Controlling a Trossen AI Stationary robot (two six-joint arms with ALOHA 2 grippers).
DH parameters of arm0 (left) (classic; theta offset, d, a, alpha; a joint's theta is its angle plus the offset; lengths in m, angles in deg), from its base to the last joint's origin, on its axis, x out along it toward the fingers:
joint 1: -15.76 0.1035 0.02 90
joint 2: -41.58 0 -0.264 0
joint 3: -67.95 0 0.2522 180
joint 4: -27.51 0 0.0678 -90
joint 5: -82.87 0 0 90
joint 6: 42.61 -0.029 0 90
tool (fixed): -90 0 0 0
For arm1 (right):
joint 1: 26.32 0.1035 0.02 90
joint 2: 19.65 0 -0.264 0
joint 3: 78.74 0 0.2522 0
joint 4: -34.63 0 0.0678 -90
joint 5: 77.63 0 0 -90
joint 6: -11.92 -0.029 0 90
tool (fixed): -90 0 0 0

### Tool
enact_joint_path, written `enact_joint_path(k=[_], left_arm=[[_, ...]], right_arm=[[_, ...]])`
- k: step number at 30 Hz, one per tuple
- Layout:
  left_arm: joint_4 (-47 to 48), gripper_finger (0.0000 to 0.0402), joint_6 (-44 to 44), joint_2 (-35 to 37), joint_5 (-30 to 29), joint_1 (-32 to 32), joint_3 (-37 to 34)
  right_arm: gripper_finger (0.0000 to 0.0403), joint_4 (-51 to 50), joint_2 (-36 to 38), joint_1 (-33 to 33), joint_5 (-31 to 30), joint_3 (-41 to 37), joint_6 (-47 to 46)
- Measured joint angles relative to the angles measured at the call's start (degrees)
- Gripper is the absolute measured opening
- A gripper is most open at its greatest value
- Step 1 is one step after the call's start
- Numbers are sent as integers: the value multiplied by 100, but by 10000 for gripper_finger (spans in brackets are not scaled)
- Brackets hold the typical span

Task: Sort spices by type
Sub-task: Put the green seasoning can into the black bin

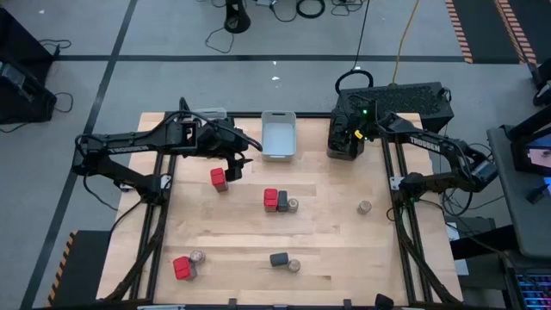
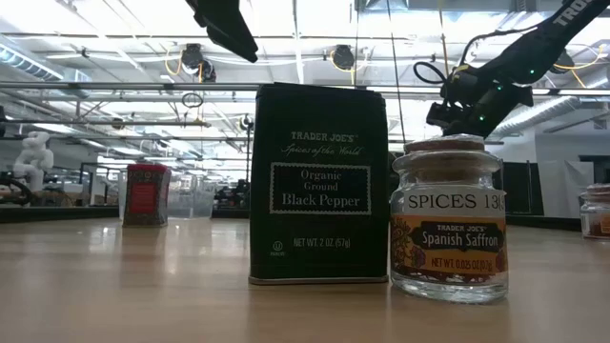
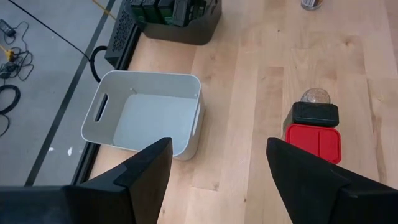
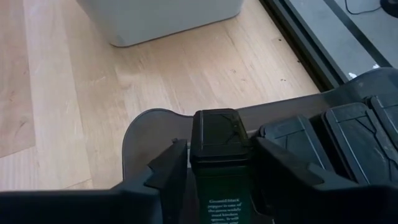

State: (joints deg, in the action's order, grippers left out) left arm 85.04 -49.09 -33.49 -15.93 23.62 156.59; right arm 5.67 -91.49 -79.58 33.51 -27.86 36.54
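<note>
High view: pale wooden bench with a white rectangular plastic bin at its far edge as landmark. Right hand sits over a dark grey bin just right of the white bin; right wrist view shows a dark green-black pepper tin upright between its two fingers above that bin's rim, fingers just beside the tin's sides, cannot tell if they press it or have let go. More dark tins lie packed inside the dark bin. Left hand hangs just left-front of the white bin, fingers spread wide, nothing held; left wrist view looks down on the white bin, which has nothing in it. Red boxy tin lies near the left hand, in front-left of the white bin. Cluster straight in front of the white bin: red tin, dark tin, small round jar touching in a row. Lone round jar front-right. Well in front of the bin: dark tin beside jar; red tin with jar front-left. Low view reads black pepper tin and saffron jar.
</note>
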Motion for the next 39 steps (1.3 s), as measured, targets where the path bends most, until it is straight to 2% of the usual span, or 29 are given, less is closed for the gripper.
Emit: enact_joint_path(k=[10, 18, 22, 25, 29, 34, 39], left_arm=[[0, 268, -6, 0, 0, -2, 0], [-2, 268, -27, 0, 0, -2, 0], [-2, 268, -28, 0, 0, 0, 0], [-2, 268, -40, 0, 0, -1, 0], [-111, 268, -144, 0, 0, 0, 0], [-308, 268, -149, 0, 0, -1, 0], [-306, 268, -149, 0, 0, -2, 0]], right_arm=[[184, -8, 42, 0, -8, -2, 2], [185, -60, 494, 0, -17, -2, -17], [185, -83, 776, 9, -433, -2, -465], [181, -537, 876, 17, -625, 106, -859], [141, -1113, 883, 165, -644, 370, -917], [23, -1157, 883, 581, -648, 496, -693], [3, -890, 683, 859, -1330, 501, -890]])
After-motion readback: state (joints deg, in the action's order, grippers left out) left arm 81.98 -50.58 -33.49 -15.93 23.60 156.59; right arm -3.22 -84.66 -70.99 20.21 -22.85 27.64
